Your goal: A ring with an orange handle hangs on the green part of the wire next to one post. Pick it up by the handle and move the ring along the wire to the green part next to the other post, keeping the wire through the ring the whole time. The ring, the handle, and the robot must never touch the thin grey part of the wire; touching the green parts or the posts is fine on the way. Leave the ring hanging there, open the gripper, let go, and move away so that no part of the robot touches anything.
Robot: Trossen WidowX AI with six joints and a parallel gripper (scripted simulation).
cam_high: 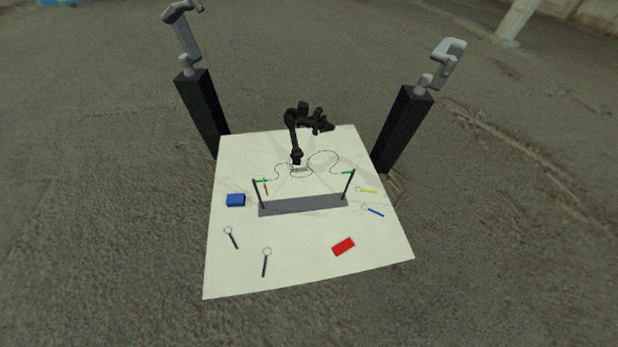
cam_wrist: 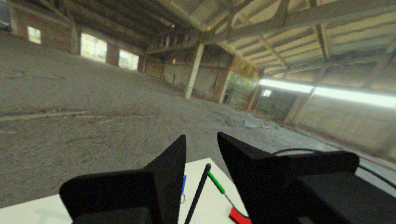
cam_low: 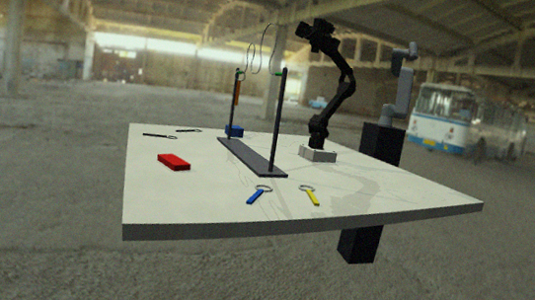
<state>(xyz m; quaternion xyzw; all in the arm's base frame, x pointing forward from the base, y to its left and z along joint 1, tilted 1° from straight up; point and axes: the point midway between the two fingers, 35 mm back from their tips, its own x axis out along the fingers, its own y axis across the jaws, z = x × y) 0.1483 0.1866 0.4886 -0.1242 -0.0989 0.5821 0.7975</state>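
Note:
The ring with the orange handle hangs on the green part of the wire beside the left post of the top view. Its handle points down. The other green part is beside the right post. The thin grey wire winds between them. My gripper is partly open, with nothing between the fingers. It is raised on the robot's side of the wire, well away from the ring. The ring is not visible in the wrist view.
The posts stand on a grey base. A blue block, a red block and several loose ringed tools lie on the white table. Two grey arms on black pedestals stand behind it.

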